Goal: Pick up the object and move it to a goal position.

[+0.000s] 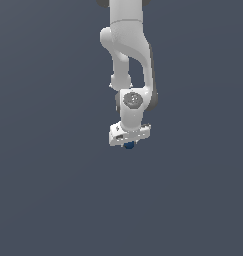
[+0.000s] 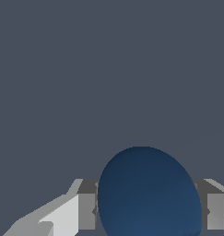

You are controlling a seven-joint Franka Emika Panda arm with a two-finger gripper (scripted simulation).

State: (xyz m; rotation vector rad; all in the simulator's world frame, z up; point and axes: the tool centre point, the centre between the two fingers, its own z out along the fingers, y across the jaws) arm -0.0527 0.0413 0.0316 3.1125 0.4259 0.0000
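From my station I see only a flat, uniform slate-grey surface (image 1: 48,200) around the arm; I can pick out no other item on it in either view, and nothing sits between the camera and the pincer.

The white Panda arm (image 1: 128,55) hangs straight down in the exterior view, its wrist ending in the gripper (image 1: 129,144). The dark blue ball (image 1: 129,145) peeks out just below the white gripper body, mostly hidden by it. In the wrist view the ball (image 2: 148,193) fills the space between the two fingers (image 2: 85,209), one finger against each flank, so I read the pincer as closed narrowly on the ball and holding it. Whether the ball touches the grey surface I cannot tell.

The ball is smooth, plain and round, with soft shading and no markings. The fingers are blocky and angular, pale grey with darker grey pads. The arm's shells are glossy white with rounded joints and dark seams.
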